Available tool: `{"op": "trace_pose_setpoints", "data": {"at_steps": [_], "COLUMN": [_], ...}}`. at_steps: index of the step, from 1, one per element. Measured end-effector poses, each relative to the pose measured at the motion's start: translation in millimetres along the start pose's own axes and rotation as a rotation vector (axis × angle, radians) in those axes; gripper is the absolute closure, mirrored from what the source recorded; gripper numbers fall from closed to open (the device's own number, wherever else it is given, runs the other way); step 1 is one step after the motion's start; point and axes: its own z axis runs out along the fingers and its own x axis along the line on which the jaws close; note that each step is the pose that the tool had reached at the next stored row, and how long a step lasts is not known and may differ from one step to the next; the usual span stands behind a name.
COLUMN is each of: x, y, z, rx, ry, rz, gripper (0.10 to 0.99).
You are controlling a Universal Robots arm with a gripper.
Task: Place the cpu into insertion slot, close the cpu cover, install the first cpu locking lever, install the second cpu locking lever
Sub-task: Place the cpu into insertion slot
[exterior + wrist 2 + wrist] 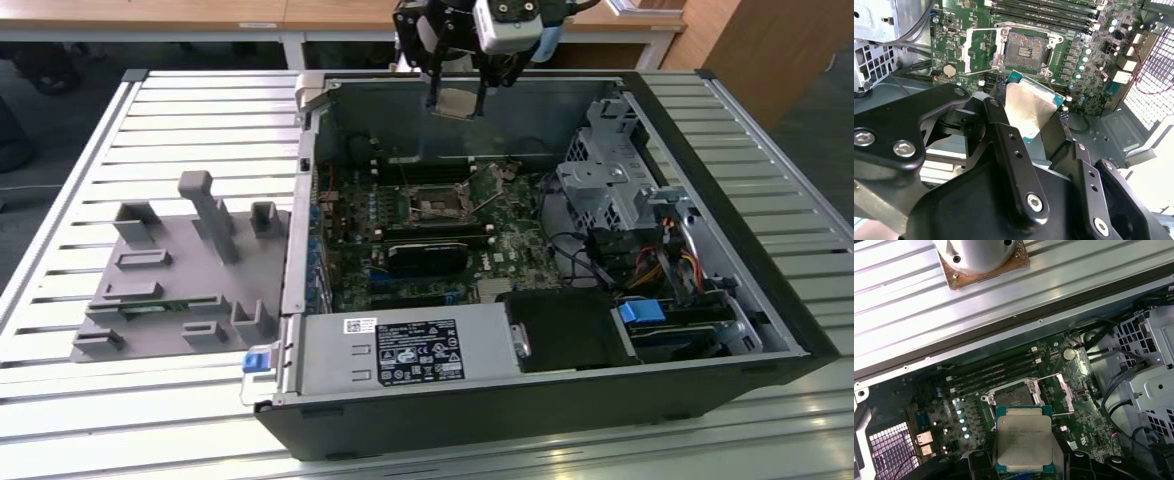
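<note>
The gripper (1029,114) was clamped on the cpu (1031,107), its two black fingers (999,120) pressing on opposite edges of the chip. The cpu sat between the fingers and reached out past their tips, so most of its silver-grey face lay bare. In the first wrist view the gripper (1024,461) showed at the chip's near edge, with the cpu (1023,442) stretching away from it toward the board.

Beyond the chip, and apart from it, lay the insertion slot (1021,50), a dark square amid green circuit board, uncovered and with nothing seated in it. In the first wrist view the cpu's far edge overlapped the near rim of the insertion slot (1014,397), though the chip hung clear above it. The cpu cover (967,50) was swung open and lay beside the socket, on the side of a round coin battery (949,71). Past the socket ran the long memory slots (1044,10), side by side.

In the exterior view the gripper (454,95) hung high over the rear of the open computer case (747,300), holding the cpu (451,102) roughly level, well above the insertion slot (437,208). A silver power supply (400,350) filled the case's near end. The case rested on a slatted metal table (80,150), and a grey plastic fixture (174,270) stood toward the exterior view's left.
</note>
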Motion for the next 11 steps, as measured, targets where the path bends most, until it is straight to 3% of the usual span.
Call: {"op": "trace_pose_setpoints", "data": {"at_steps": [11], "x": [0.0], "y": [0.0], "z": [0.0], "rx": [-0.001], "ry": [-0.0031], "rz": [0.035], "gripper": [0.557]}}
